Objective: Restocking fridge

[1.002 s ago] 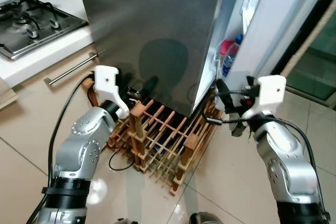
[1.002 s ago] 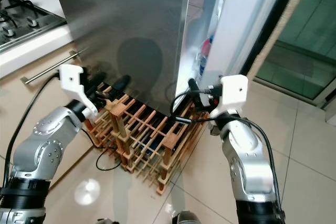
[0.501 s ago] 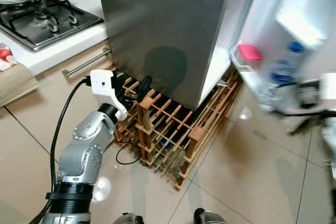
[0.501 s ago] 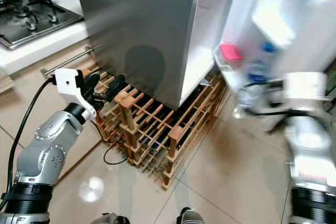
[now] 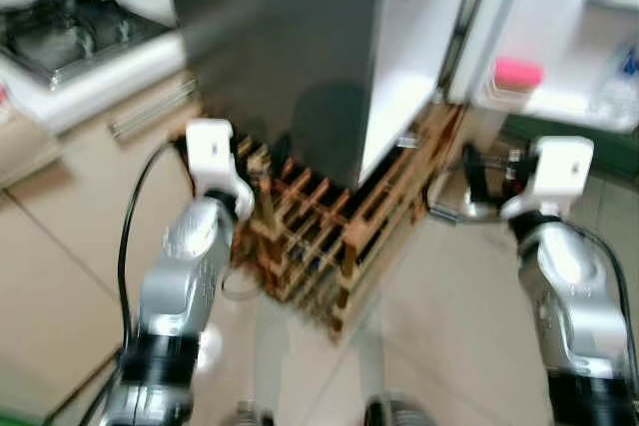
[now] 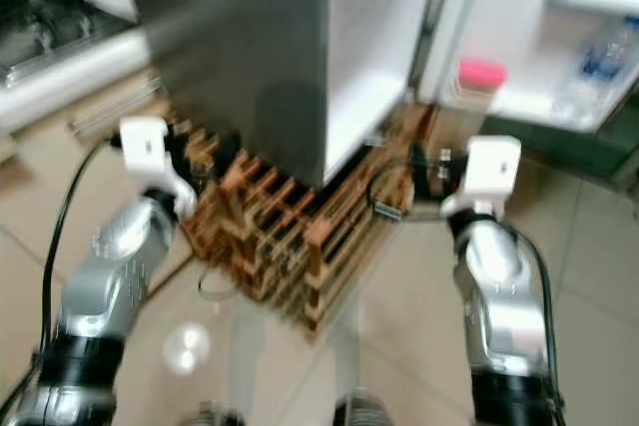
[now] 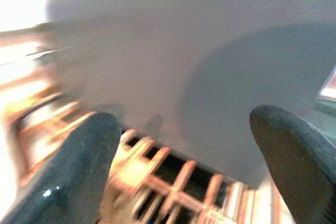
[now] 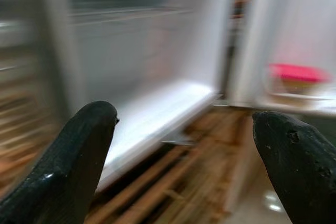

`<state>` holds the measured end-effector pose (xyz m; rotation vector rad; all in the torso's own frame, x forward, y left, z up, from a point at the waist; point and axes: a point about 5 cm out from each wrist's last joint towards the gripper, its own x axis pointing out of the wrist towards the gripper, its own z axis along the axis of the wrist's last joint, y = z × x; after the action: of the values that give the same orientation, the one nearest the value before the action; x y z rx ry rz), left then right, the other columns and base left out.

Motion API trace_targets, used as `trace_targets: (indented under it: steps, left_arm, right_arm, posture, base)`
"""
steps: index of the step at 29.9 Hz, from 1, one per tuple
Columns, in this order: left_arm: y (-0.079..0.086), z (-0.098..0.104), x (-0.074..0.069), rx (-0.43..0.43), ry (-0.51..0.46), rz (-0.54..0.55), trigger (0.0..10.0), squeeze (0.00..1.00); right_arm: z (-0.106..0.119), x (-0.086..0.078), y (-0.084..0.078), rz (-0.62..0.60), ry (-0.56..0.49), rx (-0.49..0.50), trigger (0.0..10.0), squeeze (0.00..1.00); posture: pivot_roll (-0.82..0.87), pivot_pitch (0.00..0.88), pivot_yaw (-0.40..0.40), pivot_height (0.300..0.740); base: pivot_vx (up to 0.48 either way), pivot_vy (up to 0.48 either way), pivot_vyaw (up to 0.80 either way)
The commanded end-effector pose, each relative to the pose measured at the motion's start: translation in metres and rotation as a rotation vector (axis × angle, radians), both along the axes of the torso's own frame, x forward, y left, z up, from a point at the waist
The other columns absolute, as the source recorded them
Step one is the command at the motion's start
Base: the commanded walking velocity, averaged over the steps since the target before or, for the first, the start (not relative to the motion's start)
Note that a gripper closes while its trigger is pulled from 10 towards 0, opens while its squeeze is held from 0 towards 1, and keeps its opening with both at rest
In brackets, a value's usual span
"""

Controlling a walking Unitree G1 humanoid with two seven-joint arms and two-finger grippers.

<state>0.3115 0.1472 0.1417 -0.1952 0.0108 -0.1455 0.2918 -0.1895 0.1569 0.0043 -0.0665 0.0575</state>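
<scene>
The picture is blurred by motion. The grey steel fridge point(image 5: 290, 37) stands ahead with its door point(image 5: 559, 7) swung wide open to the right. On the door shelf sit a pink-lidded container point(image 5: 517, 74) and a water bottle point(image 5: 614, 87). My left gripper point(image 5: 258, 161) is held low by the fridge's steel side, above a wooden rack point(image 5: 329, 236). In its wrist view the fingers point(image 7: 68, 177) stand wide apart with nothing between them. My right gripper point(image 5: 461, 179) hangs before the open fridge's bottom edge, open and empty, its fingers point(image 8: 68, 166) spread.
A gas hob point(image 5: 50, 42) sits on a white counter at the far left, with a drawer handle point(image 5: 150, 112) below it. The wooden rack runs under the fridge's corner. Beige tiled floor point(image 5: 449, 346) stretches in front and to the right.
The fridge door has swung from partly open to wide open, showing its inner shelf. The camera has turned. My right gripper has barely moved and sits near the open door.
</scene>
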Motion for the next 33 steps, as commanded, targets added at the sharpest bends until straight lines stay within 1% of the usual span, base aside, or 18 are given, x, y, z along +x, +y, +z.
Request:
trace_targets:
  steps: [1,3,5,6,8,9,11,12,16,17,19,21,24,25,27,29,31,33]
  left_arm:
    - [0.005,0.009,-0.004,0.001,-0.043,0.062,10.0,0.00]
    - [0.008,0.011,-0.012,-0.016,-0.063,0.104,10.0,0.00]
    - [0.011,0.015,-0.017,0.027,-0.093,0.129,10.0,0.00]
    - [0.010,0.018,-0.020,0.055,-0.104,0.135,10.0,0.00]
    - [0.005,0.023,-0.022,0.071,-0.124,0.115,10.0,0.00]
    - [-0.001,0.025,-0.022,0.074,-0.138,0.095,10.0,0.00]
    - [-0.003,0.024,-0.022,0.073,-0.131,0.102,10.0,0.00]
    - [-0.008,0.022,-0.020,0.095,-0.109,0.099,10.0,0.00]
    - [-0.016,0.023,-0.020,0.122,-0.100,0.099,10.0,0.00]
    - [-0.016,0.023,-0.020,0.122,-0.100,0.099,10.0,0.00]
    - [-0.018,0.021,-0.019,0.154,-0.089,0.096,10.0,0.00]
    - [-0.019,0.016,-0.016,0.157,-0.066,0.092,10.0,0.00]
    - [-0.019,0.015,-0.014,0.164,-0.065,0.089,10.0,0.00]
    - [-0.019,0.015,-0.014,0.181,-0.066,0.086,10.0,0.00]
    - [-0.016,0.014,-0.014,0.205,-0.066,0.095,10.0,0.00]
    - [-0.008,0.011,-0.015,0.248,-0.059,0.144,10.0,0.00]
    - [0.000,0.004,-0.015,0.237,-0.014,0.203,10.0,0.00]
    - [0.003,0.002,-0.016,0.244,0.004,0.250,10.0,0.00]
  right_arm:
    - [0.000,0.003,0.008,0.048,0.014,0.011,10.0,0.00]
    - [-0.003,0.004,0.011,0.076,0.028,0.024,10.0,0.00]
    - [-0.007,0.004,0.014,0.095,0.044,0.029,10.0,0.00]
    - [-0.008,0.005,0.017,0.121,0.058,0.037,10.0,0.00]
    - [-0.009,0.005,0.024,0.168,0.071,0.034,10.0,0.00]
    - [-0.011,0.005,0.028,0.199,0.080,0.019,10.0,0.00]
    - [-0.012,0.005,0.030,0.211,0.088,0.013,10.0,0.00]
    - [-0.015,0.005,0.032,0.226,0.098,0.010,10.0,0.00]
    - [-0.017,0.003,0.033,0.235,0.109,0.017,10.0,0.00]
    - [-0.017,0.003,0.033,0.235,0.109,0.017,10.0,0.00]
    - [-0.019,0.002,0.035,0.239,0.111,0.021,10.0,0.00]
    - [-0.020,0.000,0.037,0.239,0.107,0.031,10.0,0.00]
    - [-0.020,0.000,0.037,0.226,0.094,0.041,10.0,0.01]
    - [-0.019,0.000,0.036,0.223,0.089,0.041,10.0,0.01]
    - [-0.020,0.000,0.035,0.211,0.078,0.046,10.0,0.01]
    - [-0.024,0.000,0.035,0.207,0.083,0.045,10.0,0.02]
    - [-0.029,0.001,0.036,0.206,0.093,0.041,10.0,0.02]
    - [-0.032,0.002,0.038,0.209,0.101,0.039,10.0,0.03]
  posture:
    - [-0.16,0.018,0.012,0.728]
    - [-0.14,0.019,-0.005,0.728]
    - [-0.12,0.024,-0.016,0.728]
    - [-0.10,0.041,-0.029,0.728]
    - [-0.10,0.061,-0.038,0.728]
    - [-0.10,0.065,-0.043,0.728]
    - [-0.10,0.064,-0.045,0.728]
    - [-0.10,0.062,-0.044,0.728]
    - [-0.10,0.059,-0.032,0.728]
    - [-0.10,0.059,-0.032,0.728]
    - [-0.10,0.058,-0.025,0.728]
    - [-0.10,0.046,-0.022,0.728]
    - [-0.11,0.043,-0.019,0.728]
    - [-0.10,0.038,-0.018,0.728]
    - [-0.09,0.030,-0.019,0.728]
    - [-0.08,0.026,-0.021,0.728]
    - [-0.08,0.031,-0.029,0.728]
    - [-0.06,0.038,-0.057,0.728]
  base:
    - [0.000,0.000,0.63]
    - [-0.326,0.354,0.61]
    - [-0.306,0.373,0.61]
    - [-0.304,0.375,0.61]
    - [-0.307,0.375,0.59]
    - [-0.251,0.244,0.59]
    - [-0.126,0.122,0.58]
    - [0.000,0.000,0.56]
    - [0.000,0.000,0.56]
    - [0.000,0.000,0.56]
    - [0.000,0.000,0.56]
    - [0.000,0.000,0.55]
    - [0.000,0.000,0.54]
    - [0.000,0.000,0.53]
    - [0.000,0.000,0.52]
    - [0.000,-0.480,0.51]
    - [0.000,-0.465,0.50]
    - [0.000,-0.461,0.49]
